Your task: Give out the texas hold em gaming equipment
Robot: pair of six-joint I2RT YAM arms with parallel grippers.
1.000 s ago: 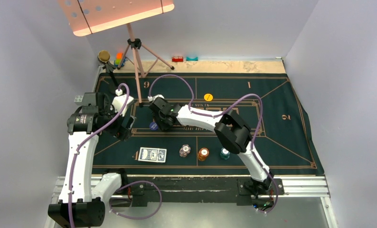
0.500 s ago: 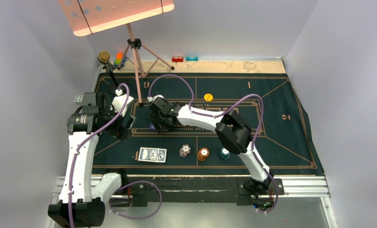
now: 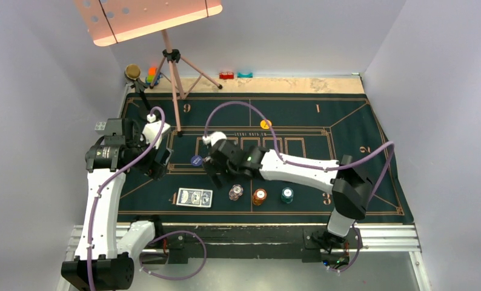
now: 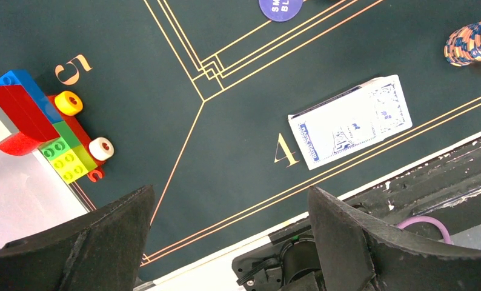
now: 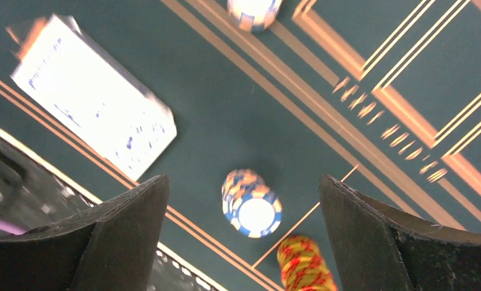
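Risks, left to right. Toy blocks (image 4: 38, 121) sit at the left border of the mat (image 4: 135, 36), near your left gripper (image 4: 229, 203). That claw is spread wide and holds nothing, hanging over bare mat between the blocks and the card deck (image 4: 350, 128). Lower it carelessly and one finger could clip the blocks, or catch the deck's corner and fan the cards.

The deck lies flat beside the printed 4, close to the mat's near border. Flat cards on cloth are hard to pinch, so you'd more likely shove them toward the edge than lift them. The blue disc (image 3: 195, 160) lies flat just beyond the deck, apart from it.

Your right gripper (image 5: 244, 182) is also spread and empty, above the white chip stack (image 5: 250, 205). That stack seems to lean, though it may only be perspective. The orange chip stack (image 5: 305, 264) stands just beside it, so a wide descent could put a finger on the orange one, and an off-centre squeeze could topple the white chips and scatter them. The deck is blurred in the right wrist view, so I can't judge the alignment well.

The teal chip stack (image 3: 286, 194) is further right, apart from the others. The right forearm reaches across near the row of stacks, so if it dips it could sweep them.
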